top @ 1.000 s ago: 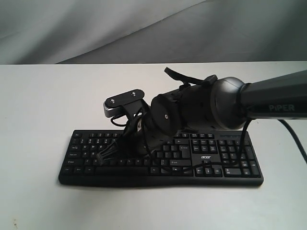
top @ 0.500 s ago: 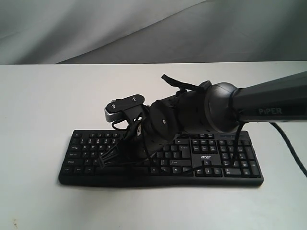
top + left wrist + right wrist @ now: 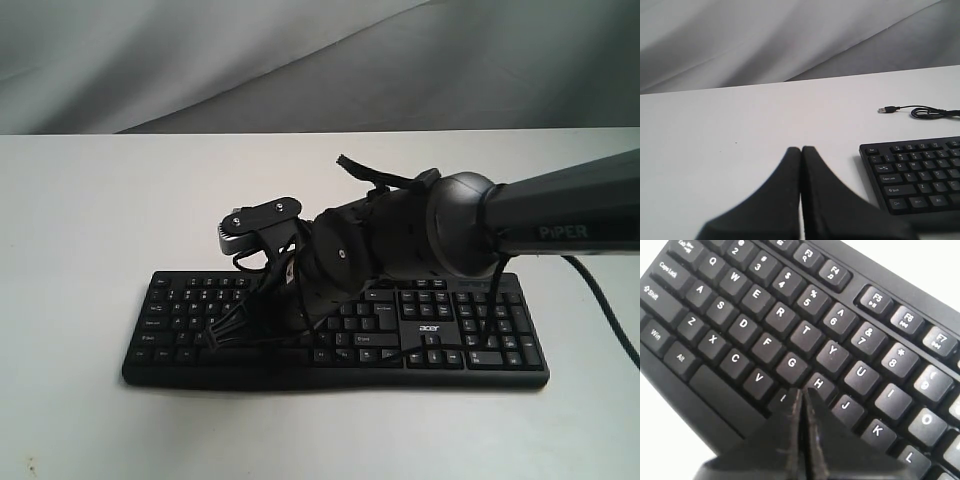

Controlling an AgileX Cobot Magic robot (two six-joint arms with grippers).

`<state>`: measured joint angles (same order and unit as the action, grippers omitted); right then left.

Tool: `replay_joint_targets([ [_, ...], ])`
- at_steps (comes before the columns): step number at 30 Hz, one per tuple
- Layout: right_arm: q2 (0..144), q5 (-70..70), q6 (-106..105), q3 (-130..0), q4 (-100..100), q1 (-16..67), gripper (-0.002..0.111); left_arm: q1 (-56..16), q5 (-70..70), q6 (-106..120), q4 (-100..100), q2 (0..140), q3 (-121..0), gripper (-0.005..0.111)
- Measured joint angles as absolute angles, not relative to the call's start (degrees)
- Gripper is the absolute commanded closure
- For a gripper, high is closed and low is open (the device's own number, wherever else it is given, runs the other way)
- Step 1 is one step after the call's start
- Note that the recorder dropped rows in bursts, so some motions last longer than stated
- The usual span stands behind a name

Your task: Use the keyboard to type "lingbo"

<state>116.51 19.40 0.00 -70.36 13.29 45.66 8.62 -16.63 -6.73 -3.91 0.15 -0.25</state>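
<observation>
The right jaws are pressed fully together and hold nothing. Their fingertips [image 3: 790, 432] form a single blunt point over the bottom letter row, just below the H key [image 3: 818, 382] and the G key [image 3: 791, 362]. A sliver of what should be the B key [image 3: 781, 399] shows at the edge of the point, and the key next to it is hidden under the fingers. Whether the point is pressing a key or only hovering cannot be told.

From there the I key [image 3: 890, 395], the O key [image 3: 926, 420] and the L key [image 3: 909, 456] lie further along the rows, towards the number-pad end. Any remaining letter of the word is probably a short sideways shift along the keyboard's [image 3: 200, 310] long axis, plus a small step across the rows.

The right arm [image 3: 560, 215] reaches across the middle of the board, and its wrist housing blocks the contact from the exterior view. The keyboard lies close to the desk's [image 3: 100, 200] near edge, with its long axis parallel to that edge.

The left jaws are also closed and empty. Their fingertips [image 3: 790, 170] sit over bare desk, off the Shift and Caps Lock end of the board and well apart from the letter keys. This looks like the right arm's job. Beyond the board, a USB plug [image 3: 883, 110] and its thin cable [image 3: 930, 113] lie loose on the desk.
</observation>
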Motion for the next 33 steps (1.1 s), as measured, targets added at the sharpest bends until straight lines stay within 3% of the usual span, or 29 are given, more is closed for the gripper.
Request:
replay_joint_targets([
  [33, 114.34, 17.89, 0.00, -70.36, 13.29, 45.66, 0.108, 8.62, -16.63, -6.73, -3.91, 0.15, -0.25, 0.106],
])
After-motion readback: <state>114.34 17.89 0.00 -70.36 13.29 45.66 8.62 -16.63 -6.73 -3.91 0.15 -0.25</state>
